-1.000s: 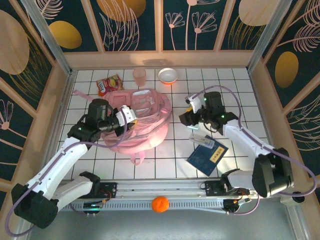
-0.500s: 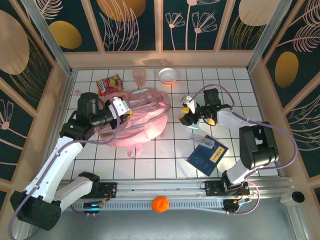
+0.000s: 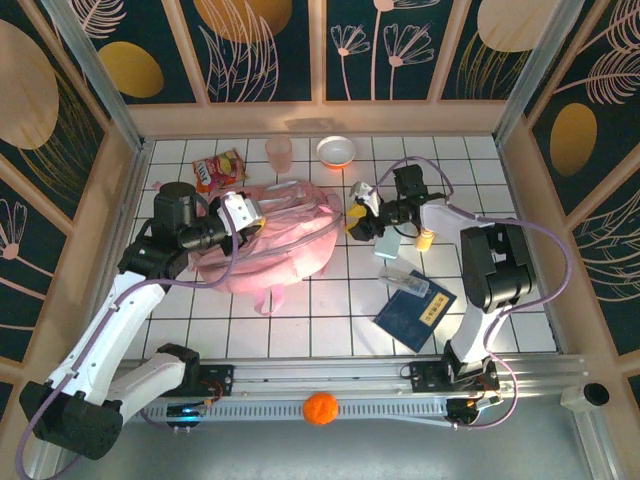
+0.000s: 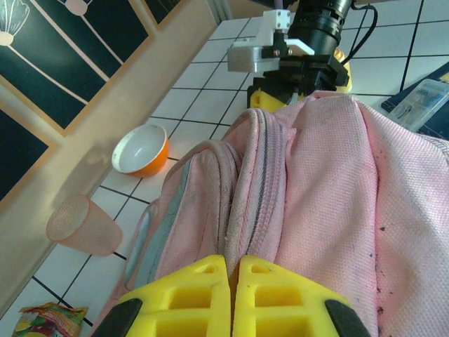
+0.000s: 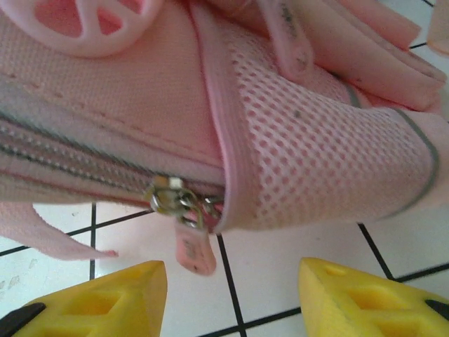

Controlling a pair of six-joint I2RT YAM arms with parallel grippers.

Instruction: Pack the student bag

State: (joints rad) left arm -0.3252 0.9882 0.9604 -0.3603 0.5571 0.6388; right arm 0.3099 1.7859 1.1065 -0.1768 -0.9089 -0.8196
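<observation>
Here, a pink bag [image 3: 285, 240] lies left of centre on a white tiled counter [image 3: 320, 325]. The left fingers [image 4: 224, 284] are pressed together, pinching a fold by its zip. The right fingers [image 3: 356, 220] are spread at the bag's right edge, a zip pull [image 5: 191, 235] just beyond them.

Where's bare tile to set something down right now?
Free: near tiles between student bag and blue book; back right corner beyond the bowl. Crowded: back left row with snack packet and cup, and the gap where the right fingers sit at the bag's zip.
</observation>
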